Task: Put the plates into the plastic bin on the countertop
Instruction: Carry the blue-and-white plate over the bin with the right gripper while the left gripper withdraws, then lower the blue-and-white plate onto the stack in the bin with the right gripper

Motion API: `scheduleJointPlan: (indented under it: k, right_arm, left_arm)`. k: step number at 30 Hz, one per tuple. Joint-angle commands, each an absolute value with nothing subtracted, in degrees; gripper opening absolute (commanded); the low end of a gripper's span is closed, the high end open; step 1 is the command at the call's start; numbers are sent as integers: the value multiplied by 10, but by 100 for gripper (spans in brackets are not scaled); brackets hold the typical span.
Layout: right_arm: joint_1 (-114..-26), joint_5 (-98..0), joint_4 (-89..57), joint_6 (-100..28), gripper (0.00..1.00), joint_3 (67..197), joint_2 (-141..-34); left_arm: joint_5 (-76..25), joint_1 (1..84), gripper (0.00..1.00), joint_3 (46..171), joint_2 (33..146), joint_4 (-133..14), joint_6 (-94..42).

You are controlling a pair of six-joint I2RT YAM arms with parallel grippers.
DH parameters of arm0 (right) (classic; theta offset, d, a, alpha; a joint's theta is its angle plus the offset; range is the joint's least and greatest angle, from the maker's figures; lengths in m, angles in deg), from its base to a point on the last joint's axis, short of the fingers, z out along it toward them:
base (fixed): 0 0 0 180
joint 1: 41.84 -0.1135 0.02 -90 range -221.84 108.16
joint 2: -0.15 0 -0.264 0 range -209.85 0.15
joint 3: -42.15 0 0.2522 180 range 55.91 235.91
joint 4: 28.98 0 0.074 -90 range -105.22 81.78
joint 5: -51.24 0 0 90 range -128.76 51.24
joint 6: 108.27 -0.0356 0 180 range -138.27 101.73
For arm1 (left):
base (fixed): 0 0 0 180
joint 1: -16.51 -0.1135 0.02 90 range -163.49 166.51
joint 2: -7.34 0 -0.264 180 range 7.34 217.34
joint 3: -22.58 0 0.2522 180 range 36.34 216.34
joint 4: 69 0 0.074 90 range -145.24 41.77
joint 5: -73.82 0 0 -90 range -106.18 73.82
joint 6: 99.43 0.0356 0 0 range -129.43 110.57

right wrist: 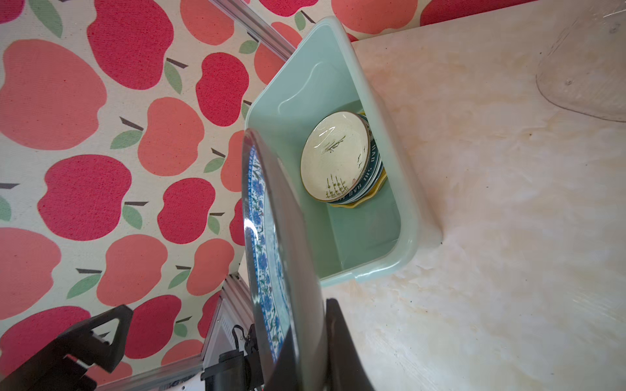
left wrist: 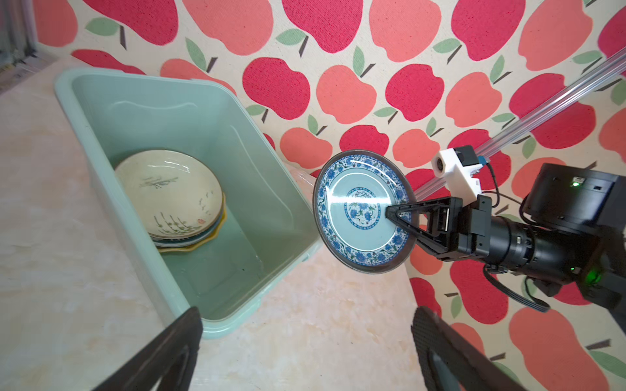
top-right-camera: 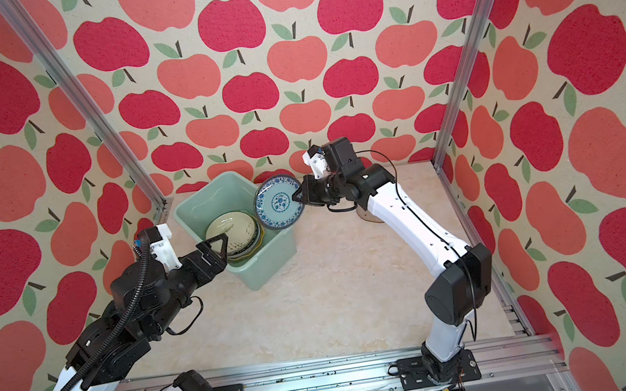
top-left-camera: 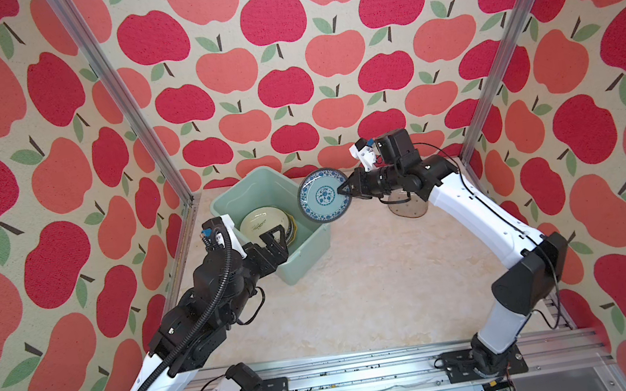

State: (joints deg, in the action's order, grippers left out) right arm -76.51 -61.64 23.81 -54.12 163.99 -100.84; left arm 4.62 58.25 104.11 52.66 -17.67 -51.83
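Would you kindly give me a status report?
Left gripper open, empty, near bin. Right gripper shut on teal plate, tilted beside bin rim. Nothing in the way.

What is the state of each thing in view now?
right end effector: shut on teal plate.
teal plate: held on edge, in the air.
left end effector: open, empty.
plastic bin: upright, holding stacked plates.
cream plate: top of that stack.
glass plate: flat on countertop.

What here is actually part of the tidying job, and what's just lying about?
Part of the job: teal patterned plate in the right gripper; stacked plates in the green bin; clear glass plate on the countertop.
Just there: apple-patterned walls; aluminium frame posts.
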Motion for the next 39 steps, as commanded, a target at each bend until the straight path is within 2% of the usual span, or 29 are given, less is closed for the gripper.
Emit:
scheduleJointPlan:
  k: [1, 8, 13, 19, 39]
  right_arm:
    - [-789, -540, 282, -564, 0, 1723, -1072]
    - [-844, -455, 336, -597, 0, 1947, -1236]
    - [-871, -408, 322, -617, 0, 2048, -1337]
    - [-899, -380, 226, -607, 0, 2045, -1397]
    - [-926, -367, 98, -633, 0, 2056, -1498]
  left_arm:
    - [93, 568, 100, 1076, 550, -108, -472]
    - [120, 545, 99, 1105, 564, -81, -414]
    - [109, 519, 99, 1090, 542, -74, -394]
    - [81, 489, 99, 1067, 517, -58, -396]
    - [14, 448, 99, 1073, 534, -40, -407]
